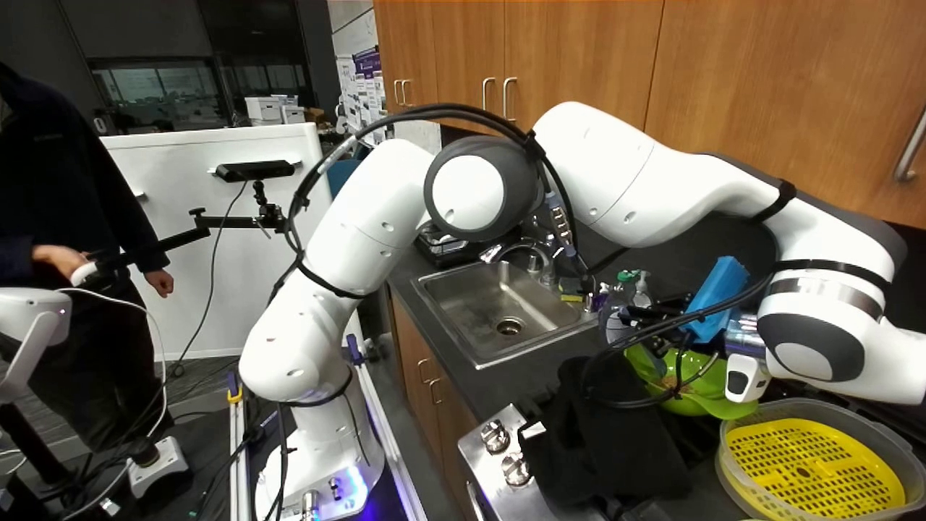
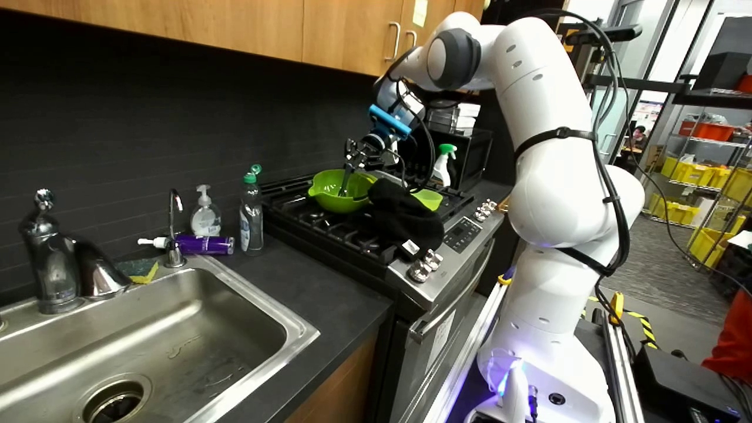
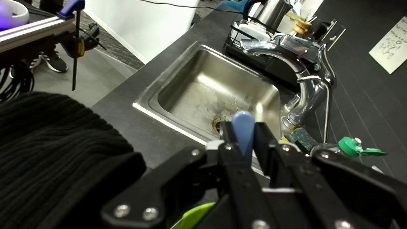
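The round-ended handle (image 3: 243,122) is blue-grey, the jointed gripper (image 3: 244,135) is black, the round glossy bowl (image 2: 335,202) lime green, the knitted cloth (image 3: 60,149) black with ribs, the round plastic tray (image 1: 825,449) yellow with grid pattern.

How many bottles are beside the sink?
3 in an exterior view: a purple bottle lying flat, a pump bottle behind it, a green-capped bottle to their right. Others may be hidden.

No readable text or numbers
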`<state>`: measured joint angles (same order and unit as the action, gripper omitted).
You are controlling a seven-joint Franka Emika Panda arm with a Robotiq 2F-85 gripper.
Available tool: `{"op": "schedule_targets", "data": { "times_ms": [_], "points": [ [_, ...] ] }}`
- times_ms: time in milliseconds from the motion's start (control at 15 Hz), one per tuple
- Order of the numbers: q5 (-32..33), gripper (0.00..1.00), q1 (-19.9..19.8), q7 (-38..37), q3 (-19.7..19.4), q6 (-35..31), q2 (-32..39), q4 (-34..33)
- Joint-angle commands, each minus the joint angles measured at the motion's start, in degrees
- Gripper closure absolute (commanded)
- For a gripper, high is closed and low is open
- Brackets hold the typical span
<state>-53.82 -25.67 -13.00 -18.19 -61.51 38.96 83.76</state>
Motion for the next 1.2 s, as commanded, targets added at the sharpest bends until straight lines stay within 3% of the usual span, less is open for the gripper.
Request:
{"op": "schedule_targets", "data": {
  "times_ms": [0, 1133],
  "points": [
    [1.2, 0.95, -1.2, -0.9, 0.7, 1.9, 2.5, -3.3],
    [1.3, 0.95, -4.5, -2.0, 0.6, 2.4, 7.7, -10.0]
  ]
}}
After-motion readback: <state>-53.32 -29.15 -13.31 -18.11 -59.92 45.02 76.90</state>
